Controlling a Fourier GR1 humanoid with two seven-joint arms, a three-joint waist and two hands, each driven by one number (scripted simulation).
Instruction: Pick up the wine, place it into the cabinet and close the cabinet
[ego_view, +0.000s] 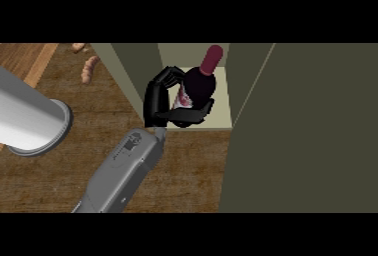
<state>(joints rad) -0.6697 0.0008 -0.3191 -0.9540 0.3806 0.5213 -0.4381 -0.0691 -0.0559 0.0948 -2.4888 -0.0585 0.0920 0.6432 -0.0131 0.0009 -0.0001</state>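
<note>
The wine (201, 80) stands upper centre of the frame, inside the open cabinet (251, 90), its red cap pointing to the top. My one visible hand (166, 102) has its fingers (168, 75) curled round the dark body, thumb across the label (it looks like the left). I judge the placing step nearly done. Next I must let go, back out over the wooden desk (184, 165), then swing the door (310, 130) at right closed.

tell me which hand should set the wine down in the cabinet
Left. The left hand is curled round the wine, which is already inside the open cabinet. The right hand is out of view.
</note>
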